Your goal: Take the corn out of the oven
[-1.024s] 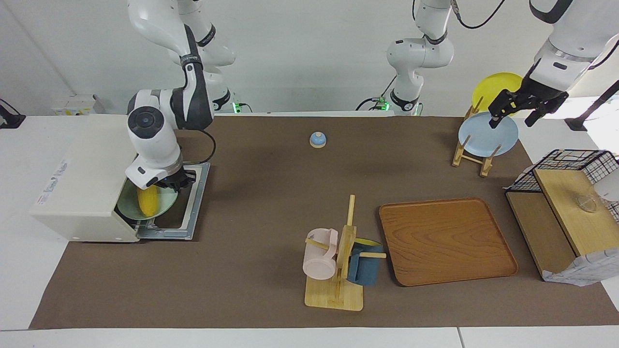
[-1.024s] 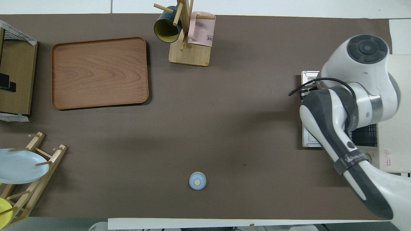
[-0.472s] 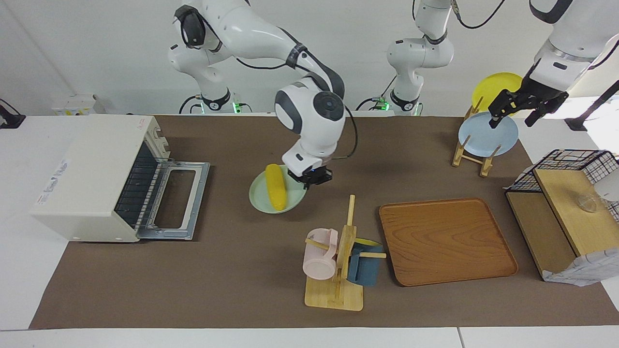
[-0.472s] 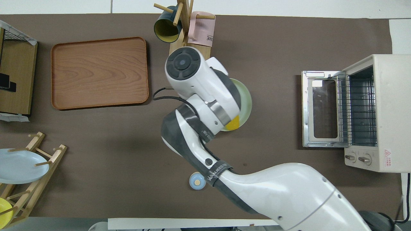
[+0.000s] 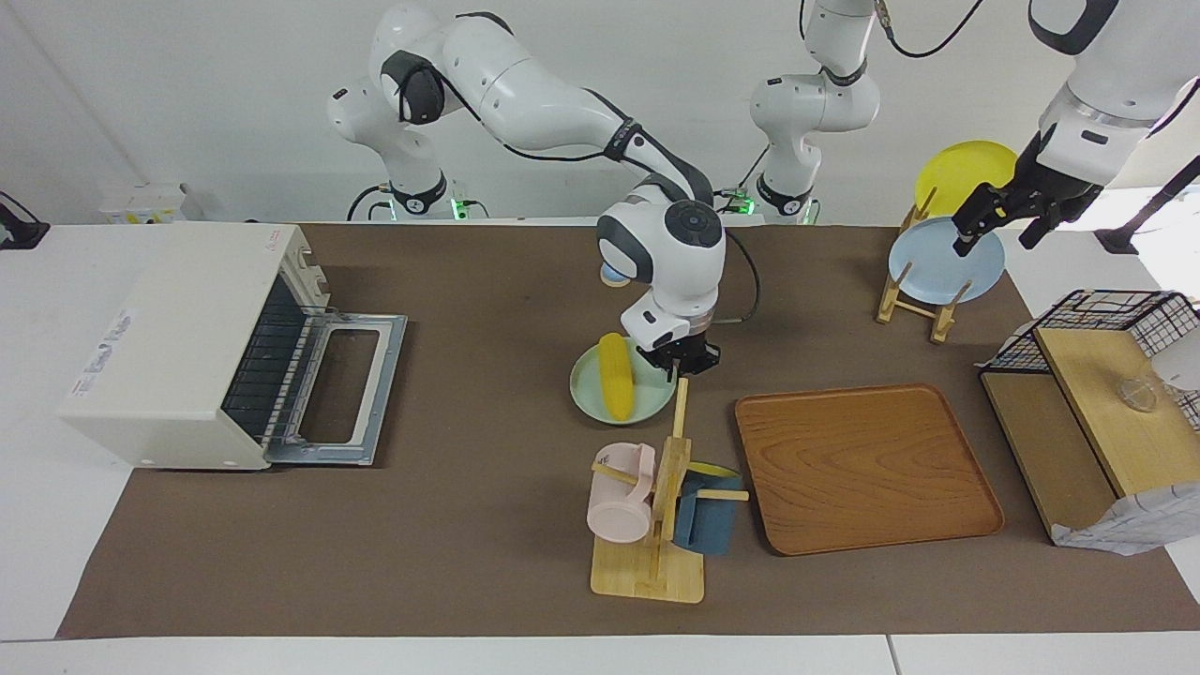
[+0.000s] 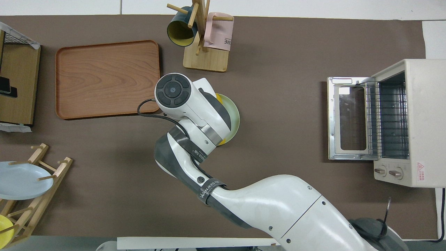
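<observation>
The yellow corn lies on a pale green plate on or just above the brown mat, beside the mug tree and toward its robots' side. My right gripper is just opening at the plate's rim. In the overhead view my right arm covers most of the corn; the plate's edge shows. The cream oven stands at the right arm's end of the table, its door folded down and its rack bare. My left gripper hangs open over the plate rack and waits.
A mug tree with a pink and a blue mug stands beside a wooden tray. A plate rack holds a blue plate and a yellow plate. A wire basket and shelf stand at the left arm's end.
My right arm drew the plate with the corn out of the oven and carried it across the mat to beside the mug tree. The left arm barely moved.
</observation>
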Tool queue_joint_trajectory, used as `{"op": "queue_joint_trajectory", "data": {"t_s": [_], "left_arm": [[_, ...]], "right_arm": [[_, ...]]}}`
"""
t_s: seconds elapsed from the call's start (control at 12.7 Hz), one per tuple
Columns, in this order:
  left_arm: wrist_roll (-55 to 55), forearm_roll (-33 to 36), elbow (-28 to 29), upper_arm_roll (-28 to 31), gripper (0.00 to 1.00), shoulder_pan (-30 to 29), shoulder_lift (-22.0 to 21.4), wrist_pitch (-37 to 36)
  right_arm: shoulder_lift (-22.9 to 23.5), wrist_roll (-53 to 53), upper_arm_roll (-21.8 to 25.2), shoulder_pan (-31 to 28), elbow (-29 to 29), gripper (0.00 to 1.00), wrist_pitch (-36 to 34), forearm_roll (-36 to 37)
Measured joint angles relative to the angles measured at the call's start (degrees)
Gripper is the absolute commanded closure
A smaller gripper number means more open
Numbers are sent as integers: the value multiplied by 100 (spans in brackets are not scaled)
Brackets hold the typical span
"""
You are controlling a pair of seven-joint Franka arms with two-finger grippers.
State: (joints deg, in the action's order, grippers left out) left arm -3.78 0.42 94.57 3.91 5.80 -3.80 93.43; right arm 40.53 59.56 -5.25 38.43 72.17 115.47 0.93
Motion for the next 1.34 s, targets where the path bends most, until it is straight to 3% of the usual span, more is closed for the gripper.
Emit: {"op": "queue_joint_trajectory", "data": {"t_s": [0.24,0.39,0.55,0.71,0.94,1.02,1.1,1.18,1.34], "left_arm": [[-270,-18,1232,-101,0,357,-94,1337],[-1102,-46,1965,-131,0,1048,62,2504],[-2513,-49,2253,-175,0,2100,658,3658],[-3907,-46,2065,-195,0,3072,1472,4418],[-4631,-45,1517,-185,0,3675,2318,4758],[-4730,-45,1420,-179,7,3741,2505,4938],[-4767,-45,1372,-179,70,3771,2647,5047],[-4773,-45,1356,-174,100,3797,2755,5083],[-4775,-45,1327,-162,100,3821,2839,5028]], "right_arm": [[-136,-51,121,-164,-378,56,-621,-95],[-567,-944,159,-814,-351,79,-1097,-57],[-1097,-2011,161,-1624,307,92,-1282,-55],[-1592,-3062,169,-2292,1390,100,-1213,123],[-2020,-3854,168,-3043,2901,100,-277,613],[-2088,-3917,165,-3171,3235,100,-57,726],[-2123,-3923,164,-3238,3440,100,77,804],[-2132,-3923,162,-3272,3568,100,188,849],[-2133,-3923,162,-3303,3763,100,425,891]]}}
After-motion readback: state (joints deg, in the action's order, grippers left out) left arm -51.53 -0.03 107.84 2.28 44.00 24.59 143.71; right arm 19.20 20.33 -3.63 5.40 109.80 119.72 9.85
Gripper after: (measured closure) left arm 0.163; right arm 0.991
